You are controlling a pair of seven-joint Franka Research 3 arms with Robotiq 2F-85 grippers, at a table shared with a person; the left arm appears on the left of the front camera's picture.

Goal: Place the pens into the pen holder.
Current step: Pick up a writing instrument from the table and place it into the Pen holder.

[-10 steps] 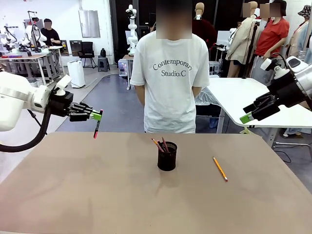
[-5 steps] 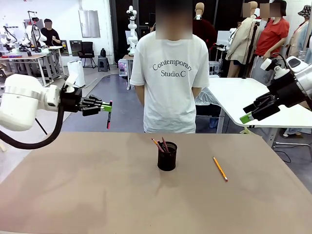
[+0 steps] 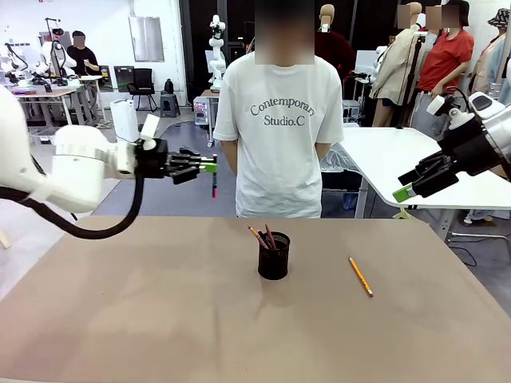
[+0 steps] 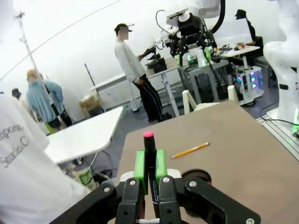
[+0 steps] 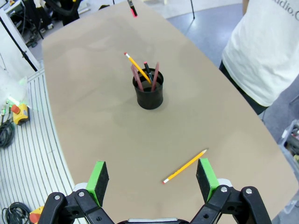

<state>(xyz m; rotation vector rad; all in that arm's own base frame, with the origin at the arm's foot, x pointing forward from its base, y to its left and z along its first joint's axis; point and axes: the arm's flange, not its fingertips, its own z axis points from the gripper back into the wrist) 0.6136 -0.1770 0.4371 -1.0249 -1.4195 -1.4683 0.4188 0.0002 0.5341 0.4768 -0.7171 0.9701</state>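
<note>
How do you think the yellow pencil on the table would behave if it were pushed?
The yellow pencil looks straight and thin, so probably stiff and light. Lying flat on the smooth table, it may roll or slide away.

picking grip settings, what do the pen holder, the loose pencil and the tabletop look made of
Pen holder: matte black, possibly wire mesh or plastic; weave too small to confirm.
Pencil: likely painted wood; slim orange-yellow shaft, contrasting end.
Tabletop: probably matte tan laminate; even colour, no glare.
</note>
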